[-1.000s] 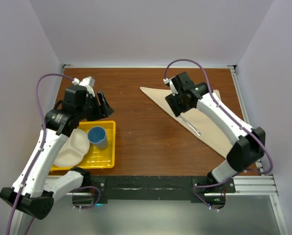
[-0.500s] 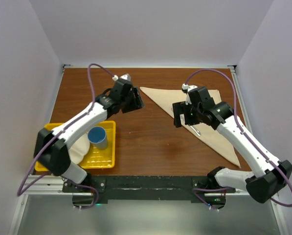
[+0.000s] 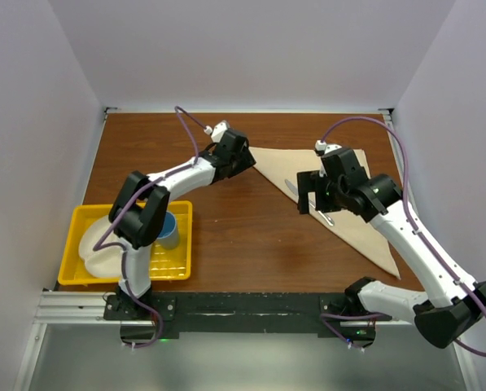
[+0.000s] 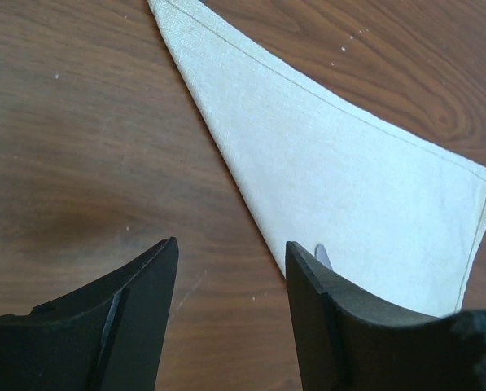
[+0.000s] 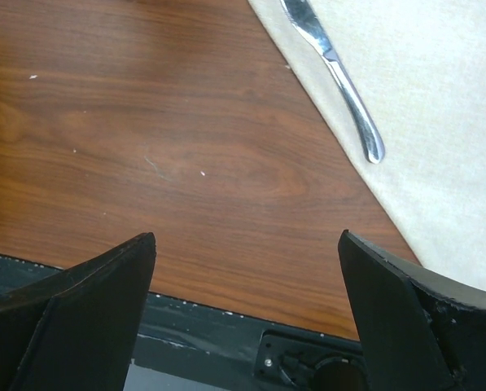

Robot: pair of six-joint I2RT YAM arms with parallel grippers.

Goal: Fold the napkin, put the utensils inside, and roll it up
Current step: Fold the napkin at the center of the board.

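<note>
No readable text, label, brand or number appears on anything.

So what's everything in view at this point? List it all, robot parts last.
table: one, brown wood, under everything
napkin: one, beige, folded into a triangle, flat on the right half of the table
knife: one, silver, lying on the napkin close to its long edge
tray: one, yellow, near left corner of the table
plate: one, white, in the tray, partly hidden by the left arm
cup: one, blue, in the tray beside the plate
left gripper: black, open, empty, over the napkin's long edge near its far left tip
right gripper: black, open, empty, above the table beside the knife
</note>
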